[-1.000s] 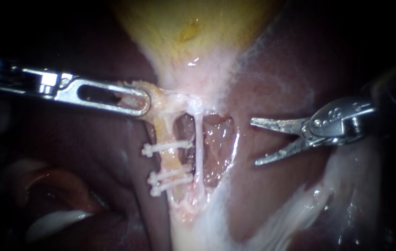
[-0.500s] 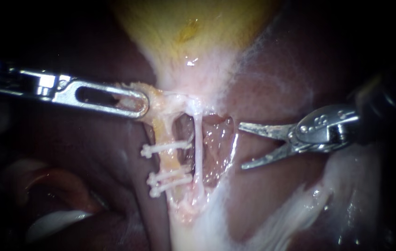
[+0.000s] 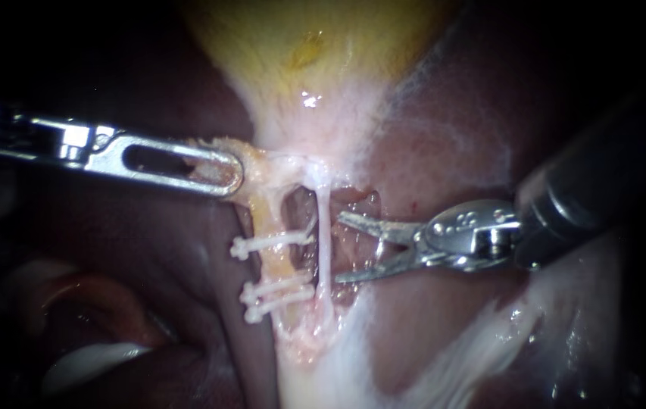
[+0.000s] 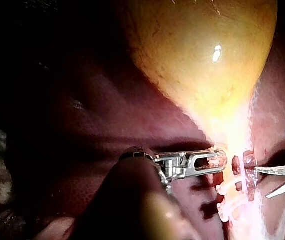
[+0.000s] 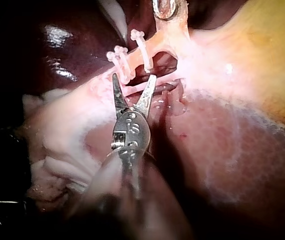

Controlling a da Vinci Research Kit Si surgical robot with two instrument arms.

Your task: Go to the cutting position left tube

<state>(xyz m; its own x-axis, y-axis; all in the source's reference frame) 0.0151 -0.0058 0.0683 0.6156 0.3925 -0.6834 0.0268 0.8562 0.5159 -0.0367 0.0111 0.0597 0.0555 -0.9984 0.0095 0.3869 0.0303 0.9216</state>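
Our left instrument (image 3: 232, 173), slotted steel jaws pinching pale tissue (image 3: 258, 163) at the head of the yellowish white-clipped left tube (image 3: 277, 257), holds; our right instrument (image 3: 339, 248), blades spread, sits just beside the thin right tube, not yet at the left one.

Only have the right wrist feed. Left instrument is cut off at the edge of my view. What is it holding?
Observer: In the endoscope view the left instrument has its jaws shut on tissue at the top of the left tube, just under the gallbladder.
Operator: Are my blades at the left tube yet?
Observer: No. The right instrument has its blades open, with the tips close beside the thin right tube, on the side away from the left tube. An opening lies between the two tubes. I cannot tell whether the tips touch the right tube.
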